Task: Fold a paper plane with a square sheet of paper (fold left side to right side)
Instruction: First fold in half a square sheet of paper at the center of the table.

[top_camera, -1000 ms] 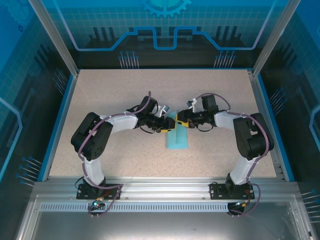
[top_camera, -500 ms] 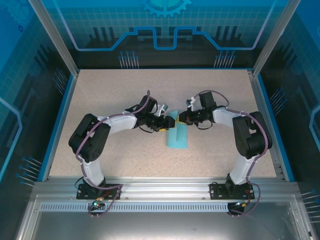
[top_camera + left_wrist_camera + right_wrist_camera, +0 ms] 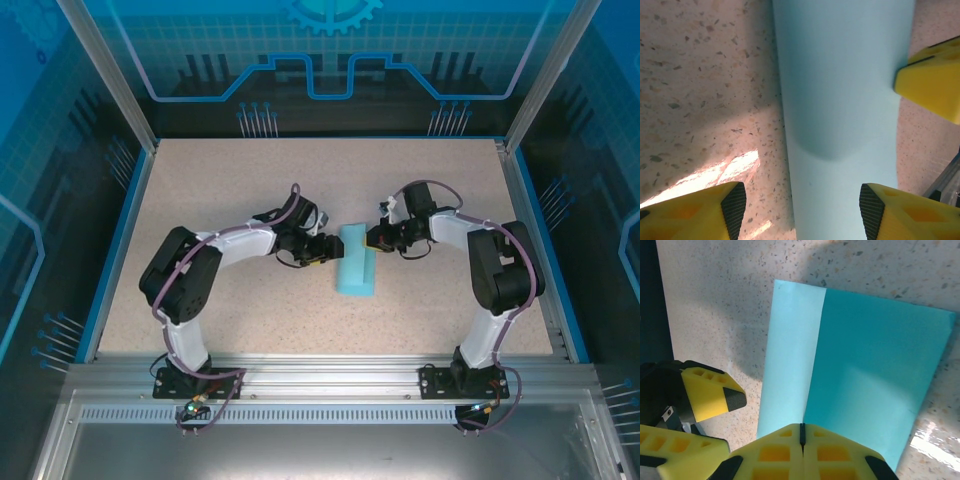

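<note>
Light-blue square sheet of paper is seen folded narrow, laid flat on speckled table, middle of top view. Left gripper is held open, fingers spread over paper at bottom of frame. Right gripper is clenched tight at paper's edge, bottom centre; pinch on paper cannot be told.

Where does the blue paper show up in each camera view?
Top external: paper lies mid-table, between the two arms.
Left wrist: paper runs as a tall strip down the middle.
Right wrist: paper spans centre to right, with a paler flap on its left.
Shared landmark: the speckled table around it.
</note>
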Robot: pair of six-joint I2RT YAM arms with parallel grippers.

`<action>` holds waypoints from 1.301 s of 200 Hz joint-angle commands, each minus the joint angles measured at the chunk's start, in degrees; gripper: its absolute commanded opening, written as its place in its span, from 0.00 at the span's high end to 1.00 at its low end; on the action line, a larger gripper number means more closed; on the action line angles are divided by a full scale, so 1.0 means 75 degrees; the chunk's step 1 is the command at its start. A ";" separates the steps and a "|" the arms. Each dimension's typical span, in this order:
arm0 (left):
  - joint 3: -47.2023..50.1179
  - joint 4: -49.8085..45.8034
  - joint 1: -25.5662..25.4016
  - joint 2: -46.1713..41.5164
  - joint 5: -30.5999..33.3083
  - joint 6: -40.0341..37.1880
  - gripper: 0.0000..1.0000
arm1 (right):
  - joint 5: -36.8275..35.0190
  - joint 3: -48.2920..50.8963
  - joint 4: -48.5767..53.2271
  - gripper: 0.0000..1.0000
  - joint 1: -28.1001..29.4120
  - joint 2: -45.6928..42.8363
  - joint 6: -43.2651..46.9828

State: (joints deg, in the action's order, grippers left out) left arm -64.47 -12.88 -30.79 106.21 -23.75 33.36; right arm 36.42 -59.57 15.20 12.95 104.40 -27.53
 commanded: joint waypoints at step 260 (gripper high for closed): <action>-0.1846 -0.1359 -0.0864 0.1693 0.0634 0.0747 0.46 | -0.1353 0.0841 0.0903 0.51 -0.0870 -0.0987 0.0496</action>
State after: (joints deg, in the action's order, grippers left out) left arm -76.53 -20.75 -36.45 116.88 -20.34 37.23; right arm 25.89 -54.08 21.02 7.33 98.06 -24.32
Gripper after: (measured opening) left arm 0.536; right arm 0.488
